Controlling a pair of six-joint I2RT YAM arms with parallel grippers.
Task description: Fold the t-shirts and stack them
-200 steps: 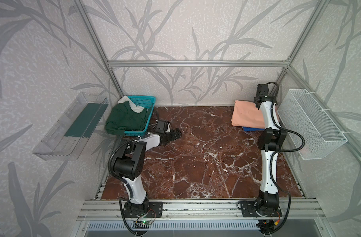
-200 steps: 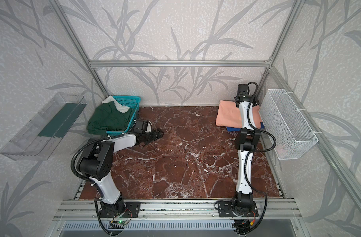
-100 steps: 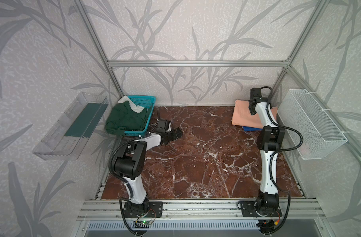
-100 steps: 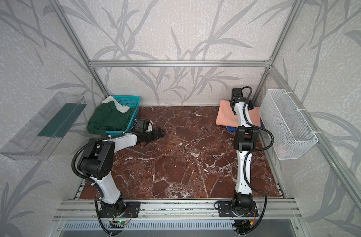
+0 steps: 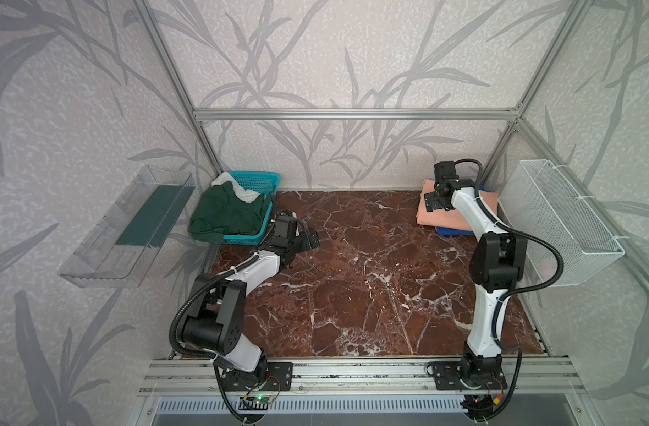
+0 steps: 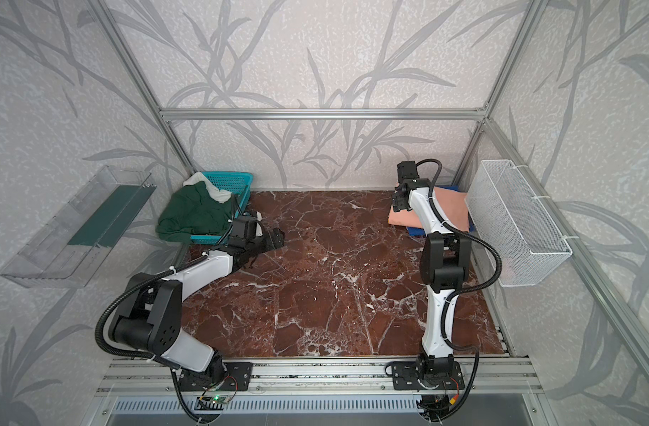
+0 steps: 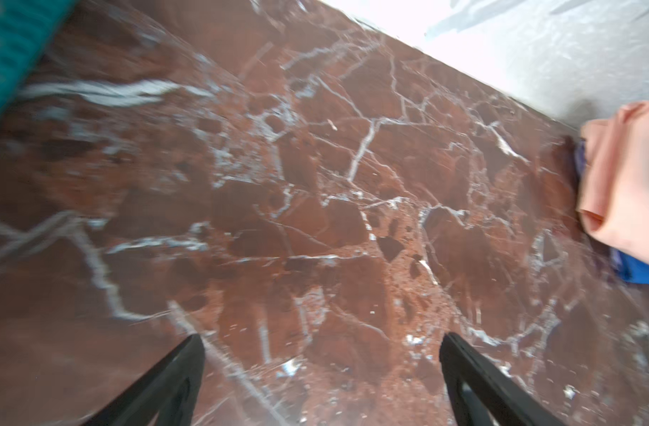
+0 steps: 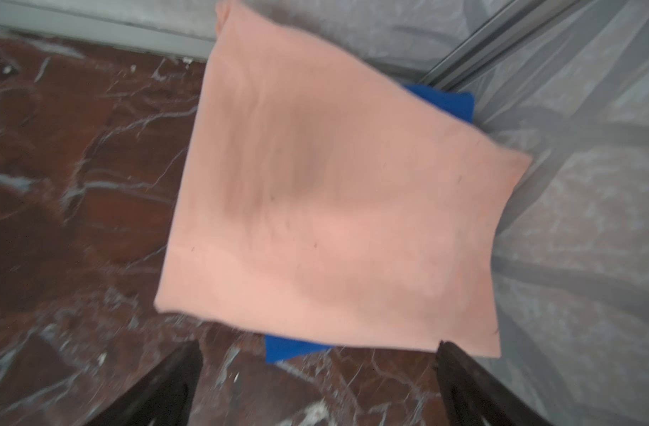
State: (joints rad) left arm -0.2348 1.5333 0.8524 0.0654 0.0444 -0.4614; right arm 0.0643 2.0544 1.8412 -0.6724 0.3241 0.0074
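At far left I see the teal basket holding the dark green t-shirt and the white t-shirt; left tool and right tool stand spread.

A robot-lab test cell: an aluminium extrusion frame holds leaf-patterned walls around a marble-print tabletop, with left arm and right arm bolted to the mounting rail at bottom.
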